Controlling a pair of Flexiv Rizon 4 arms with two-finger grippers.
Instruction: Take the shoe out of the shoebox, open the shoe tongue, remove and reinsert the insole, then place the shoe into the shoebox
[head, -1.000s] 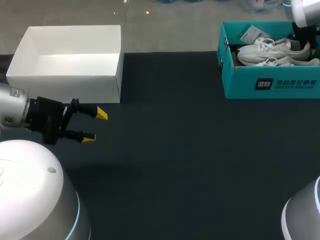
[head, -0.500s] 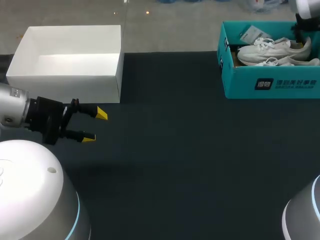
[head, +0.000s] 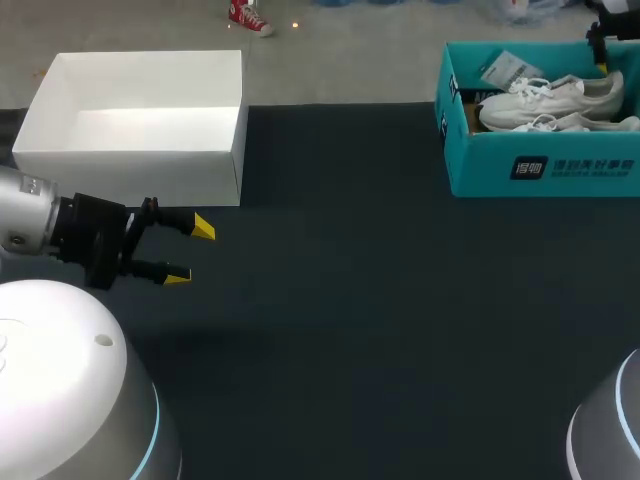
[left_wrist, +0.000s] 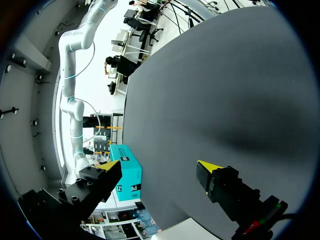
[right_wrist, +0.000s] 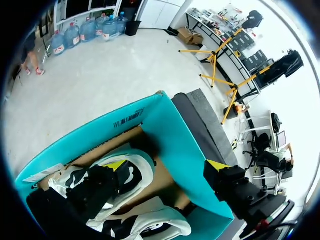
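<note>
Probably light and soft-sided, the shoe (head: 550, 95) (in the shoebox (head: 545, 172), table's far right corner) suits a heel-collar pinch by the wide-open right gripper (right_wrist: 166, 165)

Soft, even light comes from overhead, and the dark table (head: 380, 300) takes it flat with no glare. Near my left gripper (head: 192, 251) a faint shadow with loose edges lies on the surface. From the left wrist I see a soft dark patch ahead of the fingers. The white box (head: 140, 120) close beside that gripper is the brightest thing, its inner walls gently shaded. At my right gripper (right_wrist: 166, 165), the shoebox (right_wrist: 185, 135) floor is dim and the white shoe (right_wrist: 144, 169) glows against a dark finger.
</note>
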